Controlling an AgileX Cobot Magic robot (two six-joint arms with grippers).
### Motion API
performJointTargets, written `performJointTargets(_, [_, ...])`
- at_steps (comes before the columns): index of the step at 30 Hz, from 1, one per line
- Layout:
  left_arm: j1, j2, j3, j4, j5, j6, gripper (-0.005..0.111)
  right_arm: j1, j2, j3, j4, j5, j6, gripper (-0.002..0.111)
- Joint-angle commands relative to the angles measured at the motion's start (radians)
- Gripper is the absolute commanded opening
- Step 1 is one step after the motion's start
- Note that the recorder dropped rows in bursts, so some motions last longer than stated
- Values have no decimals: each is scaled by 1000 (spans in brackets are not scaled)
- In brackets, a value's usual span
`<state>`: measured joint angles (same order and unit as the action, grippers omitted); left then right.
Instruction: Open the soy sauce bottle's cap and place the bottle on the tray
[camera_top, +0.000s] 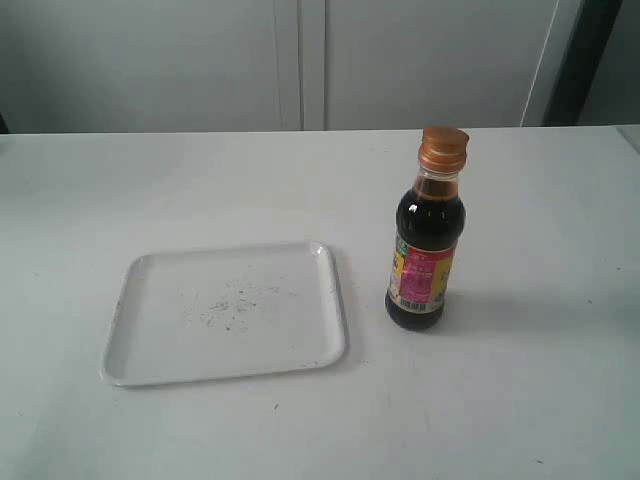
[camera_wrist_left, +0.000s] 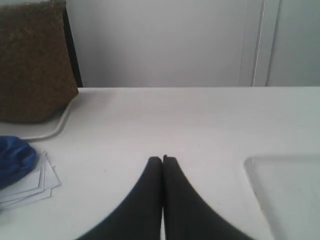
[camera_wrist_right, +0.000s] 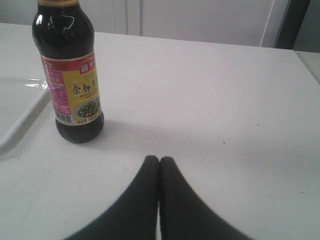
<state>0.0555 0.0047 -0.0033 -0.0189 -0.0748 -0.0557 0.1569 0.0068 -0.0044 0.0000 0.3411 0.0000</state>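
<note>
The soy sauce bottle (camera_top: 426, 240) stood upright on the white counter (camera_top: 520, 380), just beside the tray (camera_top: 140, 355) but off it, its copper-orange cap (camera_top: 443, 147) apparently not yet flipped open. Filled nearly to the neck with dark liquid, the glass bottle looked fairly heavy for its size, rigid, smooth enough to slip and liable to break if toppled; the labelled body seemed the safest place to clamp, leaving the cap free for the other arm. Neither arm appeared in the exterior view. The left pincer (camera_wrist_left: 162, 159) hovered over bare counter with its 2 fingers pressed together and holding nothing, a corner of the tray at the frame's edge; only that view showed a brown woven object (camera_wrist_left: 32, 62), a blue item (camera_wrist_left: 15, 157) and loose papers (camera_wrist_left: 37, 182) to the left of the tray. The right pincer (camera_wrist_right: 159, 159), likewise closed and empty, faced bare counter to the right of the bottle's label (camera_wrist_right: 75, 90), which was legible only there, while the cap showed only in the exterior view.
</note>
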Motion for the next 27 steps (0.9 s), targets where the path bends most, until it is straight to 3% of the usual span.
performJointTargets(1, [2,-5,3,-10,-164,-89,0,-9,-7,4,0,-5,5,0])
performJointTargets(7, [2,-5,-74,57,-201,-188,0,-9,-7,4,0,-5,5,0])
performJointTargets(11, [2,65,-164,198,-203,-313,0,-9,-7,4,0,-5,5,0])
performJointTargets(16, [2,212,-247,382,-247,-473,0,-9,-7,4,0,-5,5,0])
performJointTargets(27, [2,617,-386,575,-348,-568,0,-9,-7,4,0,-5,5,0])
